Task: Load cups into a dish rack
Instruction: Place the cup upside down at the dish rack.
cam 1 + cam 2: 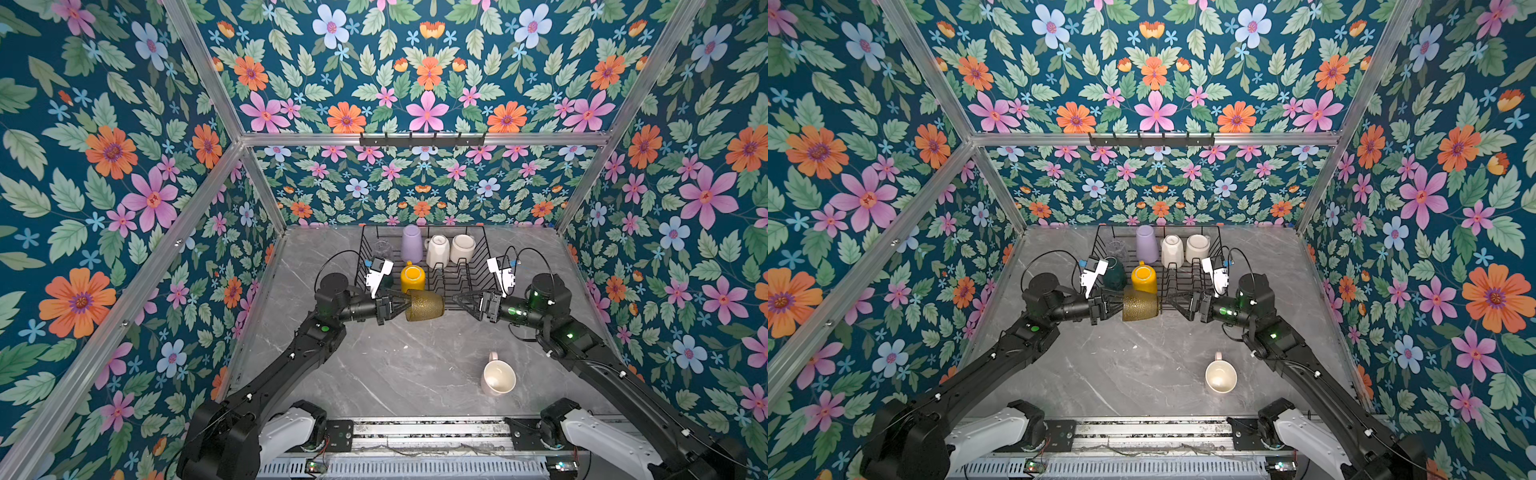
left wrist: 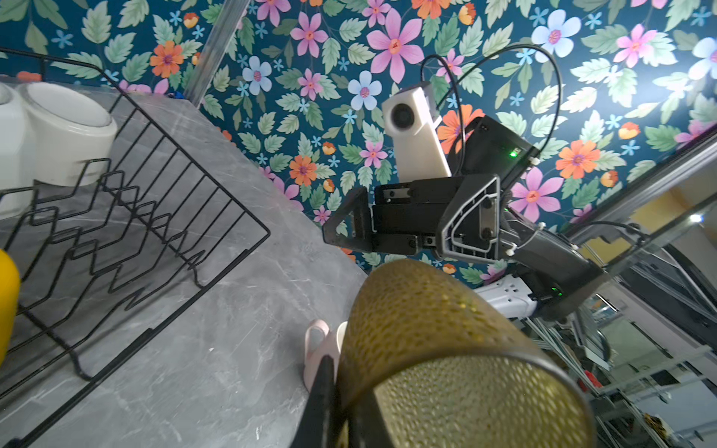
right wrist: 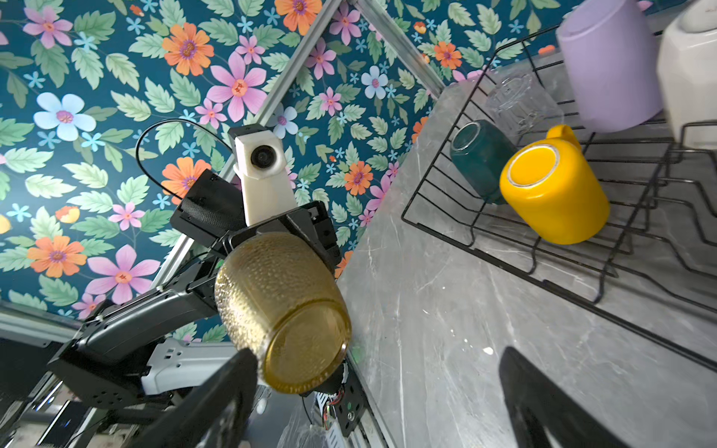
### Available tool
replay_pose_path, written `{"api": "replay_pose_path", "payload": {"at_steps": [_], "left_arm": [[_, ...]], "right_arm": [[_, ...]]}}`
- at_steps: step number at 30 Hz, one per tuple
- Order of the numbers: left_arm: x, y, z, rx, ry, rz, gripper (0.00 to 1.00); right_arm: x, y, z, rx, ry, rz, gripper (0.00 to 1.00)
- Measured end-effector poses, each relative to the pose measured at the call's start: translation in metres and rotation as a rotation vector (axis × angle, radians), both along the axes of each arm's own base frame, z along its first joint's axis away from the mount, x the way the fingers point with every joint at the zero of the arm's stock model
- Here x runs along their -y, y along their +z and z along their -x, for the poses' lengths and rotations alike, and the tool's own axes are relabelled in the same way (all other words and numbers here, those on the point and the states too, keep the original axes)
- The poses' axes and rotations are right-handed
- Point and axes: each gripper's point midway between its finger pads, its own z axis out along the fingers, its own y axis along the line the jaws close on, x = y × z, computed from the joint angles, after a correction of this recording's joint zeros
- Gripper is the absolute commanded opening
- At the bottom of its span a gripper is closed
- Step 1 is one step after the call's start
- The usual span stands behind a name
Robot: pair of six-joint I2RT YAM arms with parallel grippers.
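Note:
My left gripper (image 1: 401,306) (image 2: 341,388) is shut on the rim of the olive-brown glass (image 1: 424,305) (image 1: 1140,305) (image 3: 279,310), holding it on its side in the air just in front of the dish rack (image 1: 465,274) (image 2: 155,217). My right gripper (image 1: 455,301) (image 3: 376,355) stands open, facing the glass's base and a little apart from it. Upside down in the rack are a lilac tumbler (image 1: 411,244), two white mugs (image 1: 437,251) (image 1: 462,248), a yellow mug (image 1: 412,277), a clear glass (image 1: 382,248) and a dark green mug (image 1: 1115,274).
A pale pink mug (image 1: 497,377) (image 1: 1220,375) stands upright on the grey marble table (image 1: 395,365), near the front right. Floral walls close in the table on three sides. A black hook rail (image 1: 422,139) hangs on the back wall above the rack.

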Motion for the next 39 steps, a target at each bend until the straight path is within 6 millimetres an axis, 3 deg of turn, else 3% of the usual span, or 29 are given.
{"api": "replay_pose_path", "payload": {"at_steps": [11,29,39], "left_arm": [[0.001,0.008,0.008,-0.004,-0.061,0.054,0.00],[0.001,0.012,0.009,-0.014,-0.076,0.078,0.00],[0.000,0.011,0.009,-0.017,-0.072,0.078,0.00]], "right_arm": [[-0.026,0.022,0.014,0.035,0.158,-0.080,0.96],[-0.060,0.020,0.026,0.013,0.284,-0.082,0.95],[-0.070,0.020,0.028,0.014,0.311,-0.085,0.87]]}}
